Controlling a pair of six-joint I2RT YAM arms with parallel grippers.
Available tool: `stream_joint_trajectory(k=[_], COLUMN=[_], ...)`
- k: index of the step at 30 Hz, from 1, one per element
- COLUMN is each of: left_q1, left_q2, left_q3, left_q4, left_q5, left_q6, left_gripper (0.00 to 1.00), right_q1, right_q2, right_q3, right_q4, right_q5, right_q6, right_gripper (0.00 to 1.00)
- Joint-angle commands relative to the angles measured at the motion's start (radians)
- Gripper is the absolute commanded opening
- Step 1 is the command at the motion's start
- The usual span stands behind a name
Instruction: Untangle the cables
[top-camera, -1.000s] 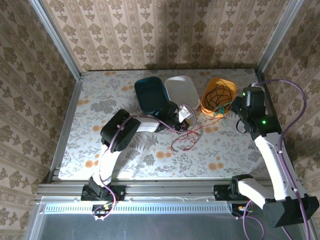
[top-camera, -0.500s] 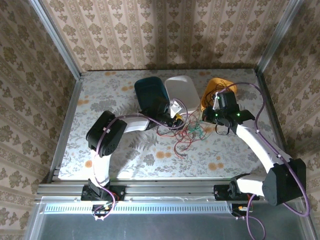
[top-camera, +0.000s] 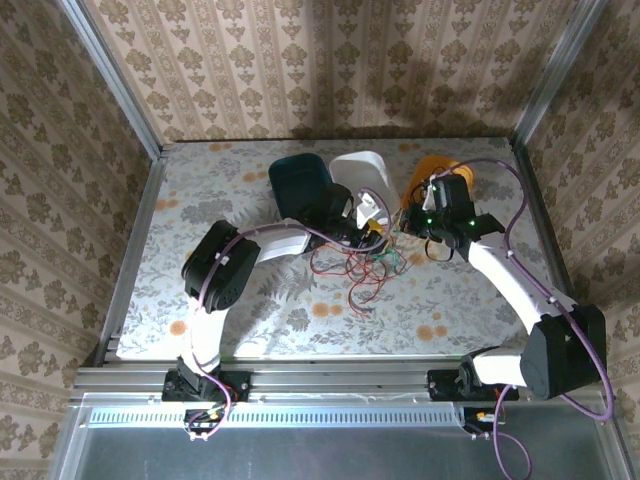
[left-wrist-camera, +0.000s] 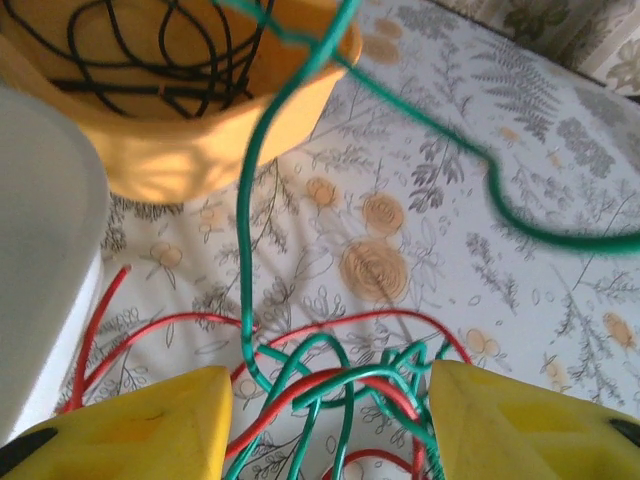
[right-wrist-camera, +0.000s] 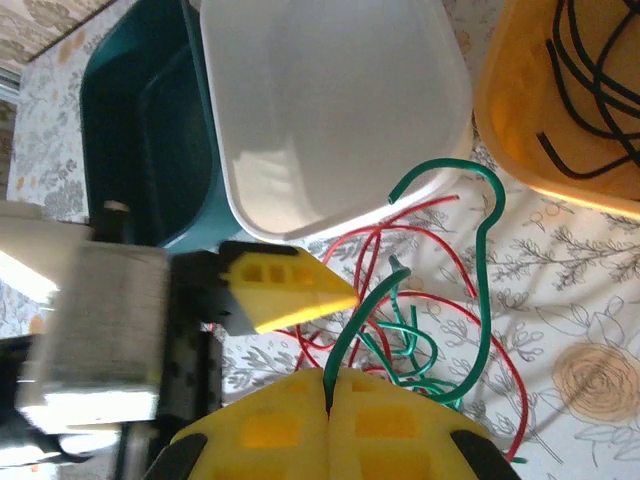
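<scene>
While black cable (left-wrist-camera: 150, 90) fills the orange tub (left-wrist-camera: 200, 160), right claw (right-wrist-camera: 328, 400) pinches green cable (left-wrist-camera: 247, 260), left claw (left-wrist-camera: 330, 420) apparently open.

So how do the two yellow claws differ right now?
The left gripper has its jaws apart, while the right gripper has them pressed together. The left gripper straddles a knot of red cable and green cable and seems to grip nothing, while the right gripper pinches the green cable. Both are yellow-tipped and sit at the same tangle.
</scene>
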Motion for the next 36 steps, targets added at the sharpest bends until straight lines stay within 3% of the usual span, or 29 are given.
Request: stream_joint_trajectory(k=[1, 7, 11, 20, 24, 29, 33, 35, 36], left_q1=[-0.004, -0.008, -0.004, 0.012, 0.013, 0.024, 0.040, 0.043, 0.045], left_q2=[0.042, 0.060, 0.087, 0.137, 0.160, 0.149, 0.079, 0.036, 0.014], left_q3=[0.027, -0.001, -0.003, -0.002, 0.006, -0.033, -0.105, -0.126, -0.137], left_q4=[-0.026, -0.005, -0.008, 0.007, 0.003, 0.015, 0.073, 0.095, 0.109], left_q5=[-0.032, -0.103, -0.136, -0.174, -0.189, -0.230, -0.186, -0.150, -0.138], left_q6=[0.000, -0.008, -0.005, -0.027, -0.026, -0.032, -0.040, -0.046, -0.054], left_gripper=[0.56, 0.53, 0.39, 0.19, 0.00, 0.00, 0.00, 0.22, 0.30], right_q1=[0.004, -0.034, -0.088, -0.186, -0.203, -0.235, -0.243, -0.242, -0.242], right_q2=[0.025, -0.006, -0.036, -0.102, -0.116, -0.147, -0.133, -0.122, -0.122], right_q3=[0.051, 0.029, -0.032, -0.122, -0.129, -0.129, -0.124, -0.136, -0.146], right_q4=[0.014, -0.062, -0.088, -0.103, -0.108, -0.133, -0.140, -0.140, -0.135], right_q5=[0.018, 0.096, 0.117, 0.132, 0.131, 0.179, 0.149, 0.126, 0.120], right_q6=[0.023, 0.029, 0.068, 0.122, 0.126, 0.117, 0.082, 0.085, 0.088], right_gripper=[0.00, 0.00, 0.00, 0.00, 0.00, 0.00, 0.02, 0.11, 0.22])
